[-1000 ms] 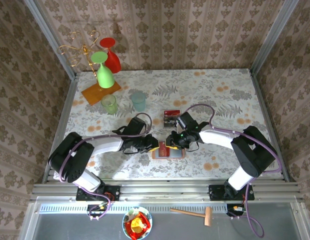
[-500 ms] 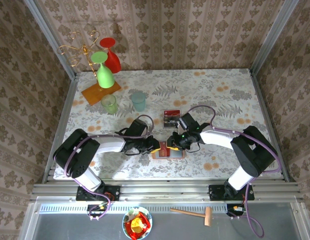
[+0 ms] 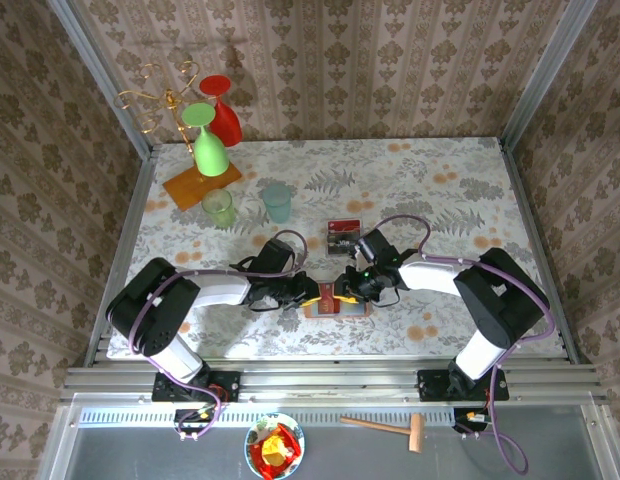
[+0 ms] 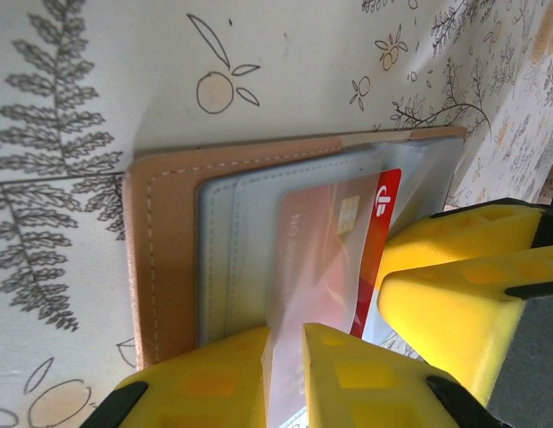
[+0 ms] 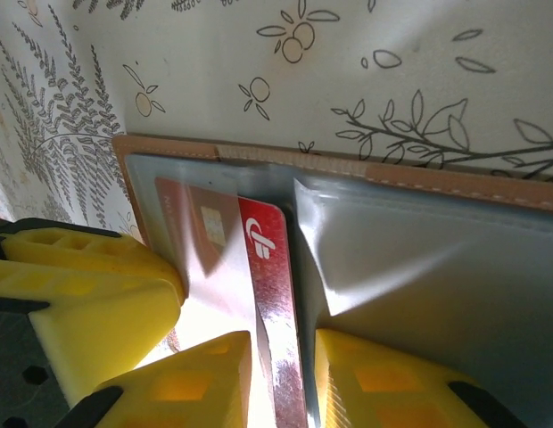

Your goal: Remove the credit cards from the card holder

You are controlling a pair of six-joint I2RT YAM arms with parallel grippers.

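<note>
Left gripper (image 4: 285,352) is part open over the clear sleeve (image 4: 299,303) of the open salmon-tan leather card holder (image 4: 165,259). Right gripper (image 5: 281,361) is part open at its red plastic card (image 5: 263,241).

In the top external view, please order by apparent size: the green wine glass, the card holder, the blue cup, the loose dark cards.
1. green wine glass, though perhaps nearer the camera.
2. card holder, partly hidden.
3. blue cup and loose dark cards look alike; unranked.
</note>
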